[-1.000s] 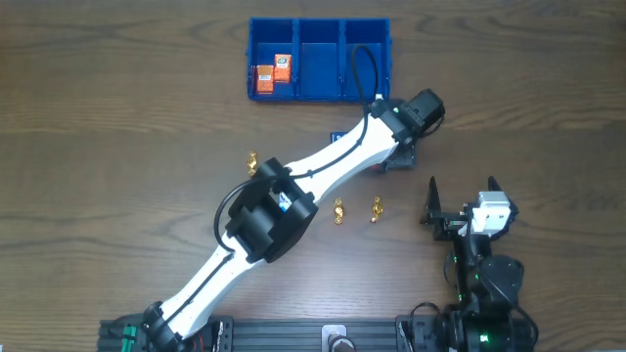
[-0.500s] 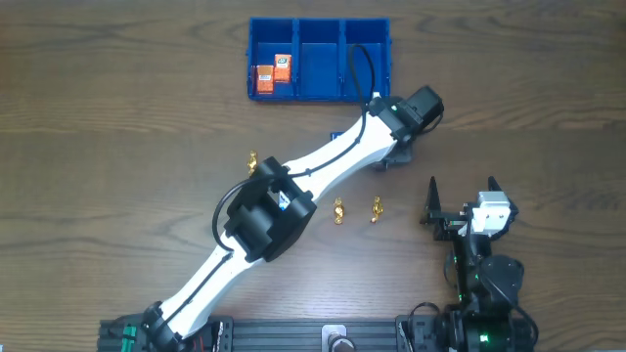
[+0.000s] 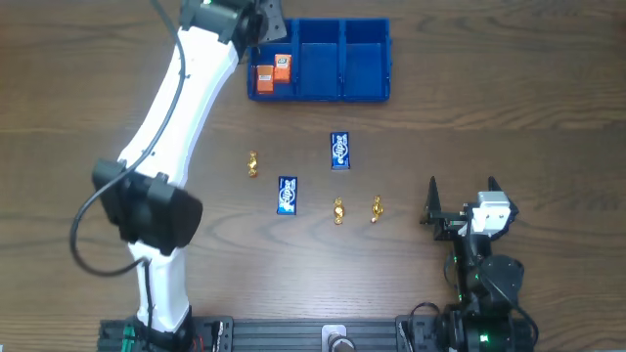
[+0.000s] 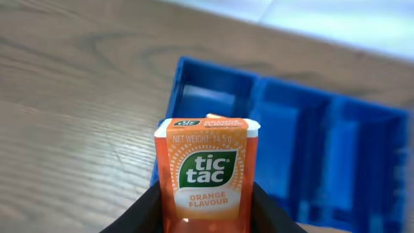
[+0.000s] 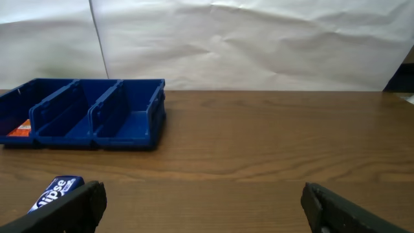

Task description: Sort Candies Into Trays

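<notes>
The blue three-compartment tray point(image 3: 319, 97) stands at the table's far edge. Its left compartment holds two orange mint boxes point(image 3: 273, 73). My left gripper point(image 3: 254, 20) hangs over the tray's left end, shut on a third orange mint box point(image 4: 207, 169), with the tray point(image 4: 213, 68) just beyond it. Two blue candy bars point(image 3: 339, 152) point(image 3: 288, 195) and three gold-wrapped candies point(image 3: 252, 163) point(image 3: 338, 211) point(image 3: 377, 208) lie mid-table. My right gripper point(image 3: 460, 200) stands open near its base, facing the tray point(image 5: 129, 138) and a blue bar point(image 5: 55, 192).
The left arm point(image 3: 166, 127) stretches up the left side of the table. Bare wood lies to the right of the tray and around the right arm. A white backdrop point(image 5: 259, 45) stands behind the table's far edge.
My left arm has swung from the middle right of the table up to the tray's left end, and it now holds an orange mint box. Both blue bars are uncovered. The right arm kept still.
</notes>
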Controlling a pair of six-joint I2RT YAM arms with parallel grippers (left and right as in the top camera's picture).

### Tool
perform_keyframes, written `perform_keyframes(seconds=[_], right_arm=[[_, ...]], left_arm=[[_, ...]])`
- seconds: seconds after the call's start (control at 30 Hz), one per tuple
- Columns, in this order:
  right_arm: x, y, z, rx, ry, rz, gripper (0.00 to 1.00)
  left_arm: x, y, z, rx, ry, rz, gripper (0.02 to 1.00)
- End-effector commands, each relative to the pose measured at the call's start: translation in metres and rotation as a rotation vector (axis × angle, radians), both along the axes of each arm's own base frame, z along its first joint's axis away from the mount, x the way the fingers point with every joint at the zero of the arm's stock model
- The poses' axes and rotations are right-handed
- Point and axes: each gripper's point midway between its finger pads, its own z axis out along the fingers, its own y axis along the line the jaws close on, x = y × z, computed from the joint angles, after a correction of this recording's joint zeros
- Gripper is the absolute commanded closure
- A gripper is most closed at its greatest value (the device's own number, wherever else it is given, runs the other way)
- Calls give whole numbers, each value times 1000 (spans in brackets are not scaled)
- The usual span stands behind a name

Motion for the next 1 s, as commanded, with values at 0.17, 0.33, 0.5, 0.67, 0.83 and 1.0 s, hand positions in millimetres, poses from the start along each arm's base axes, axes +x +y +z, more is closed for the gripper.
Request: perform_keyframes(seconds=[0.17, 0.33, 0.5, 0.67, 0.83, 1.0], right_arm=[[0, 0, -1, -11, 2, 1, 3], [0, 0, -1, -11, 2, 1, 3], [0, 0, -1, -11, 2, 1, 3], [0, 0, -1, -11, 2, 1, 3], [0, 0, -1, -11, 2, 1, 3], [0, 0, -1, -11, 2, 1, 3]], left_arm=[[12, -2, -93, 38, 169, -127, 691], [13, -7, -94, 24, 169, -153, 632], [17, 3, -70, 32, 113, -128, 106], [-31, 45, 58, -27, -207, -37, 36], [-137, 127, 136, -54, -513, 74, 18], [-227, 171, 135, 19, -728, 83, 20]])
